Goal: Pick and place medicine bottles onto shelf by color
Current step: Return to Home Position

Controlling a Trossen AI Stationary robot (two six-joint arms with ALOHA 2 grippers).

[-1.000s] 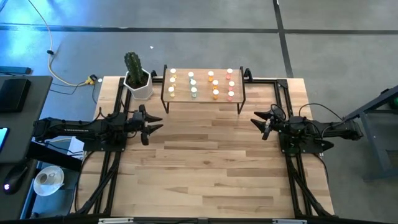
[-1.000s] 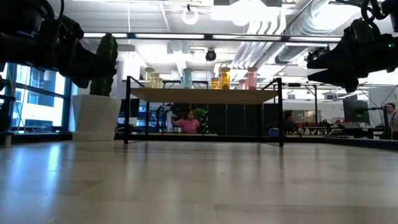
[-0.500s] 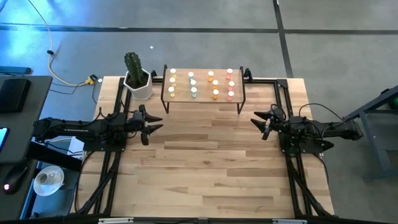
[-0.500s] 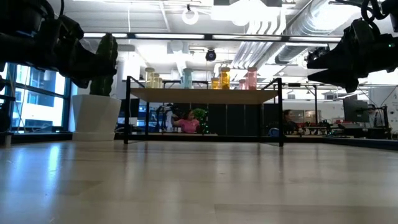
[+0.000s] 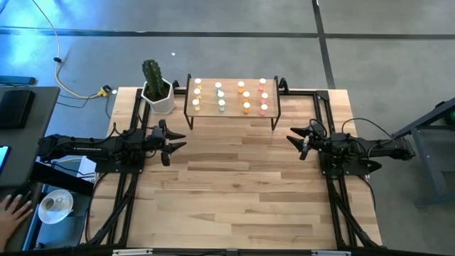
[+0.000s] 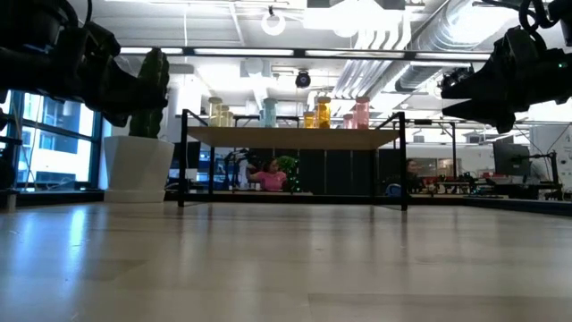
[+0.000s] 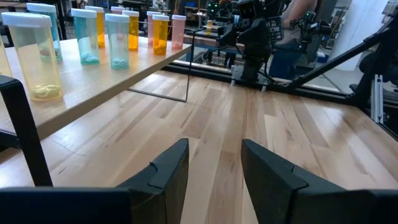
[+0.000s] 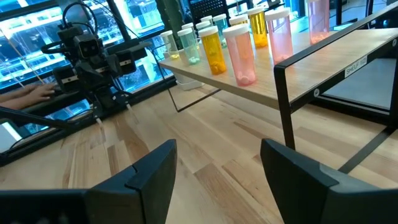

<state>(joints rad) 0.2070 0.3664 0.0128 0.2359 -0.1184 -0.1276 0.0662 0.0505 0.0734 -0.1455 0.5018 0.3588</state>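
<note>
Neither arm has moved in the last second. The left tool (image 5: 178,142) and right tool (image 5: 293,141) wait mid-frame, jaws spread, empty. The medicine bottles (image 5: 220,94) fill 4 colour columns on the shelf (image 5: 232,114), upper centre. A person's hand (image 5: 10,210) has appeared lower left. Sorting looks finished.

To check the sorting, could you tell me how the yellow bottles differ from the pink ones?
The yellow bottles line the shelf's end beside the cactus; the pink bottles line the opposite end. Yellow ones neighbour the green bottles, pink ones the orange bottles. Both rows stand upright, white-capped.
</note>
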